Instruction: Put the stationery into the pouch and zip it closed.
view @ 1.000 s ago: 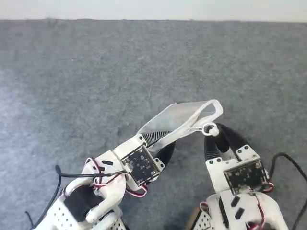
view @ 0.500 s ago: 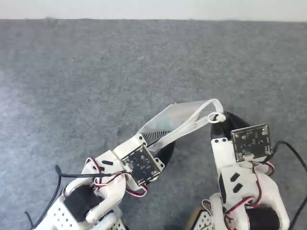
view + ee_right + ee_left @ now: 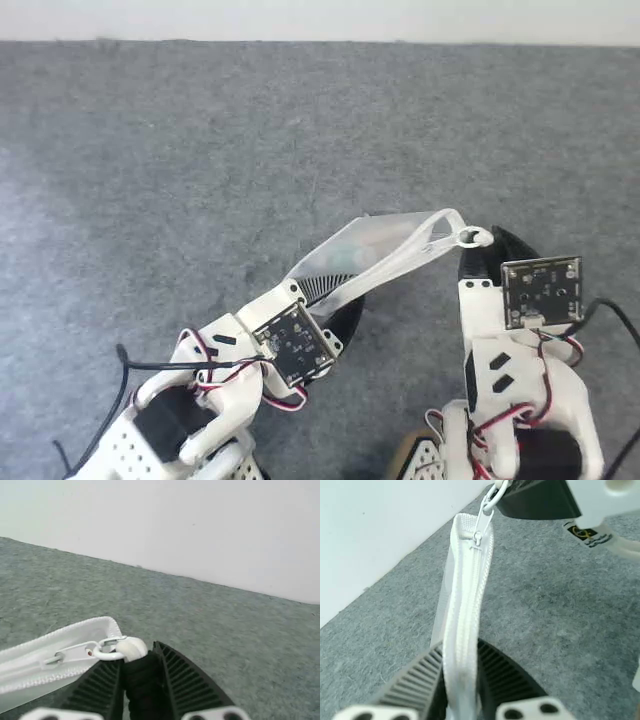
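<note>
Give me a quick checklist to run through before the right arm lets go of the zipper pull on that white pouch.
1. Left claw clamped on one end of the white translucent zip pouch: ok.
2. Right claw shut on the white ring zipper pull: ok.
3. Metal zipper slider at the pouch's far end, with the teeth closed along the visible length: ok.
4. Pouch stretched straight between the two claws, without sagging: ok.
5. Stationery inside: cannot tell. The high view shows just a faint greenish shape through the pouch wall.
</note>
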`<state>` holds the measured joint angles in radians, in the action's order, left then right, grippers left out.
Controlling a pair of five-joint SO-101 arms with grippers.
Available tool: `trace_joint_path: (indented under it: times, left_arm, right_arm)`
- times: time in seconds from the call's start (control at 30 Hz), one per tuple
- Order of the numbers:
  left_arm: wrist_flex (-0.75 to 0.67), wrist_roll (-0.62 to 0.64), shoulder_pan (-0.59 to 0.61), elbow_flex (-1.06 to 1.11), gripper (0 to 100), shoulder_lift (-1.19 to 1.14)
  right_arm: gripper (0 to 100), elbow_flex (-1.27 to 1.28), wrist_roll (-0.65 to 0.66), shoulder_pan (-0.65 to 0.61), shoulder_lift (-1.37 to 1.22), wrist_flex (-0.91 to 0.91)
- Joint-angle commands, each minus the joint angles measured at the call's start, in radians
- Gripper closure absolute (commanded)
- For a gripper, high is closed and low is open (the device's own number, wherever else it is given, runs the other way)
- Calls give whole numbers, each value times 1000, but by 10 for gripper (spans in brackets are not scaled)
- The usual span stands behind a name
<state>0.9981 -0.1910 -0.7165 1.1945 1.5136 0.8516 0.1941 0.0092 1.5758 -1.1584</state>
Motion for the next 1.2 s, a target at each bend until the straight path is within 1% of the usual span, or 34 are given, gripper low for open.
trace_joint_path:
  times: [0.0,0.3,0.5,0.63,0.73,0.9,0.97,1.03,1.17]
  left_arm:
    - [32,-2,6,1,992,0]
    - [32,-3,60,-4,992,0]
    - [32,-3,61,-5,992,0]
    - [32,-3,118,-21,992,0]
    - [32,-2,147,-24,992,0]
    - [32,-2,150,-24,992,0]
    - [31,-3,152,-24,992,0]
    - [31,-3,152,-27,992,0]
    - [31,-3,153,-27,992,0]
  right_arm:
    - [991,-2,-9,74,-16,85]
    - [991,51,-8,145,-30,136]
    - [991,54,-8,225,-176,194]
    - [991,49,-8,268,-260,228]
    - [991,49,-8,266,-260,222]
    - [991,49,-17,265,-216,200]
    - [989,49,-9,246,-194,183]
    - [960,49,-8,211,-166,153]
    - [814,51,-9,150,-105,79]
